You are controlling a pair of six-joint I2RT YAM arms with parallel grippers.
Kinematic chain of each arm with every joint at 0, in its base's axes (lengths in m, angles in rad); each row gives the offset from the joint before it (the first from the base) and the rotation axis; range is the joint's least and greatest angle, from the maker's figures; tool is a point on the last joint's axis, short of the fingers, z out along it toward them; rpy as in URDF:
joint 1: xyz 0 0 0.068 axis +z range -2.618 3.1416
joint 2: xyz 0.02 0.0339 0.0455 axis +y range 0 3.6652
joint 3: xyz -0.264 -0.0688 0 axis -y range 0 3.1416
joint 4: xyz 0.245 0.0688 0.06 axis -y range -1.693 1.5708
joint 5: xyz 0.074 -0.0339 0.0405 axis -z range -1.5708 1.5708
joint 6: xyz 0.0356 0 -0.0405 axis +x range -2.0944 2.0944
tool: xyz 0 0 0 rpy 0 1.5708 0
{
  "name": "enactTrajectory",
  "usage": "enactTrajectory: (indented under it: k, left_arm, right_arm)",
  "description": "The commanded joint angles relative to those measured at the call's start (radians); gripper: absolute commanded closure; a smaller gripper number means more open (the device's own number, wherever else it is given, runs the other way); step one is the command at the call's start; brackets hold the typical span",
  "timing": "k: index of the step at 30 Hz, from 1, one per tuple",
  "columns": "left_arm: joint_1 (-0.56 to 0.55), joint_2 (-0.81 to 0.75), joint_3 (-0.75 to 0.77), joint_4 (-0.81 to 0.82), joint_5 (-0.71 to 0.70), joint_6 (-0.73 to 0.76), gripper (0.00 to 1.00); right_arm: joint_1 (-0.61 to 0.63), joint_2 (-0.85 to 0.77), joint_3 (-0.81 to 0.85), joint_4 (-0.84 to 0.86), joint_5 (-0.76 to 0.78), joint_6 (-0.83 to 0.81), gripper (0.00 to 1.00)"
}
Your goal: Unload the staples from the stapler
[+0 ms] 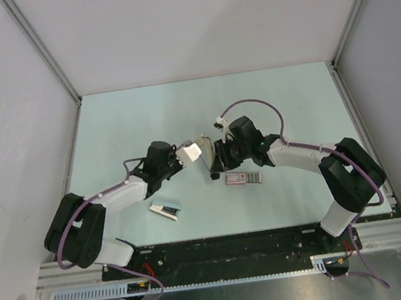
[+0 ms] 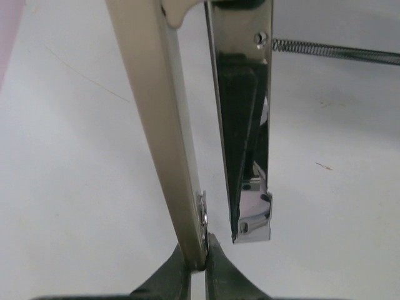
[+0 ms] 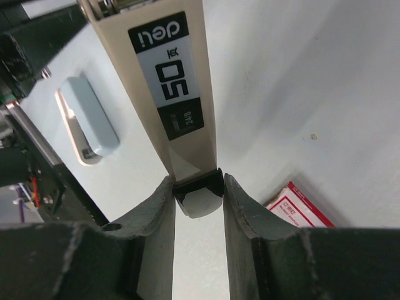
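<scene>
Stapler (image 2: 164, 125) is hanging open in the left wrist view. The clenched left gripper (image 2: 199, 262) is pinching its cream arm, and its chrome magazine (image 2: 250, 125) is standing apart beside it. In the right wrist view the right gripper (image 3: 199, 190) is clamping the stapler's labelled end. From above, both are holding it at mid-worktop (image 1: 145, 120), with a red box (image 1: 238, 179) lying near.

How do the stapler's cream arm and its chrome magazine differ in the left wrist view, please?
The cream arm is matte; the chrome magazine is mirror-bright. The cream arm's end is pinched between the left gripper's fingers; the chrome magazine's end stops short of them, ungripped. A spring runs sideways from the chrome magazine, none from the cream arm. Both are long, narrow and side by side.
</scene>
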Motion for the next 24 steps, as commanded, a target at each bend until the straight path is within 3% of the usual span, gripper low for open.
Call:
enactTrajectory:
  k: [1, 24]
  left_arm:
    - [-0.009, 0.004, -0.045, 0.152, -0.176, 0.133, 1.0]
    - [-0.097, 0.037, -0.243, 0.533, -0.344, 0.534, 1.0]
  right_arm:
    - [-0.012, -0.046, 0.018, -0.058, 0.052, -0.065, 1.0]
    - [-0.074, -0.13, 0.045, -0.062, 0.216, -0.198, 1.0]
